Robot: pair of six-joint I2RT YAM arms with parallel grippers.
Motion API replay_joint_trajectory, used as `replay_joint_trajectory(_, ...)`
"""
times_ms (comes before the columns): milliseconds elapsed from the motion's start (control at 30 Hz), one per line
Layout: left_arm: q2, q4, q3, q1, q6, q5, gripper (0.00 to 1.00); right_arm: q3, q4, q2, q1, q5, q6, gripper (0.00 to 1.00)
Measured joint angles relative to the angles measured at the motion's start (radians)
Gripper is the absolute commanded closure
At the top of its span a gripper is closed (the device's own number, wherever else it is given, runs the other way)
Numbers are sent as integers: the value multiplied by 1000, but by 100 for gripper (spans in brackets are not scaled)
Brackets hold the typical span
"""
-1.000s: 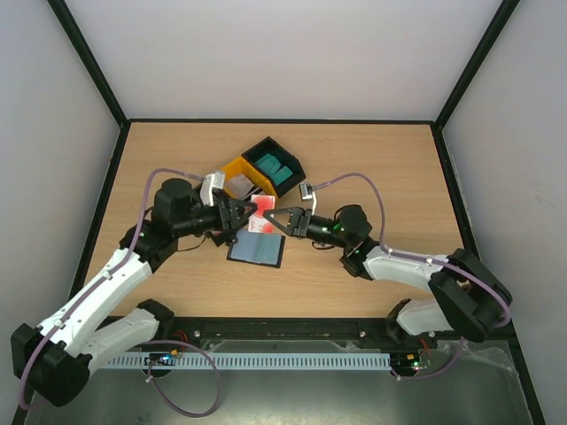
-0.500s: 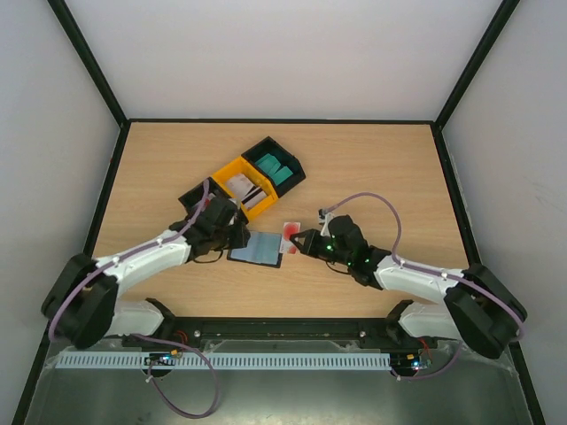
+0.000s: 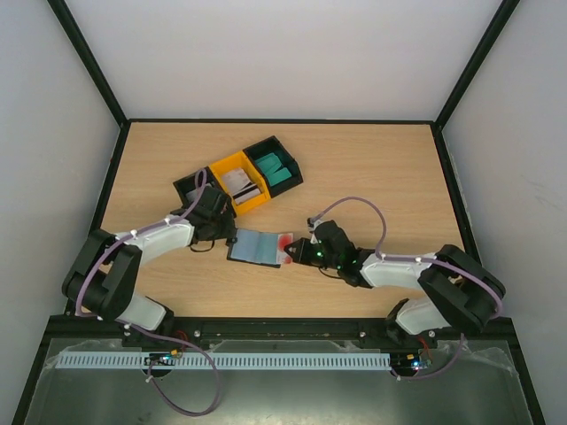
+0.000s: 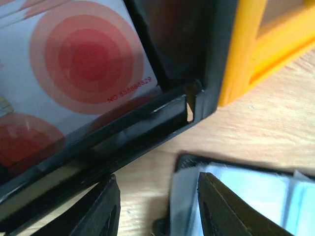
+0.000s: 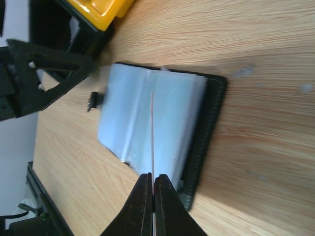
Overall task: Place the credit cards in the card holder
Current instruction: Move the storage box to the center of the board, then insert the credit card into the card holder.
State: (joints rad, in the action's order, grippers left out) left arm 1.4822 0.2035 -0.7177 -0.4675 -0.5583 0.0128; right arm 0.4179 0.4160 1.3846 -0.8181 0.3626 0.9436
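The card holder (image 3: 255,247) lies open on the table, its clear inner sleeves (image 5: 142,115) facing up. My right gripper (image 3: 292,253) (image 5: 153,180) is shut on a red-and-white credit card (image 3: 283,241), which shows edge-on (image 5: 152,128) over the holder's right half. My left gripper (image 3: 232,235) (image 4: 157,209) is open and straddles the holder's left corner (image 4: 189,167), with one finger (image 4: 221,206) over the sleeves. More red-and-white cards (image 4: 74,64) lie in a black bin (image 3: 190,188). Teal cards (image 3: 276,170) fill another black bin.
Three joined bins stand behind the holder: black (image 4: 206,59), yellow (image 3: 237,181) (image 4: 246,49) and black (image 3: 288,158). The yellow one holds white cards with a dark stripe (image 3: 244,186). Black frame rails edge the table (image 3: 372,177).
My left gripper dropped to the holder's left corner. My right gripper carried the red-and-white card down and right, over the holder.
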Motion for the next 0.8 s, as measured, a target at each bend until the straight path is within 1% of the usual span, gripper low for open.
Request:
replay_joint_trajectory(100, -5, -21, 9, 20, -7, 11, 48, 10, 60, 27, -19, 1, 14, 98)
replay_joint_trajectory(200, -26, -52, 37, 21, -13, -14, 45, 35, 144, 98, -23, 14, 49, 98)
replay_joint_trajectory(467, -128, -85, 135, 19, -55, -104, 42, 94, 292, 288, -34, 49, 143, 98)
replay_joint_trajectory(600, -177, -88, 164, 19, -86, -114, 43, 129, 317, 345, -35, 59, 170, 98)
replay_joint_trajectory(800, -180, -94, 181, 19, -115, -127, 52, 158, 344, 417, -35, 71, 220, 98)
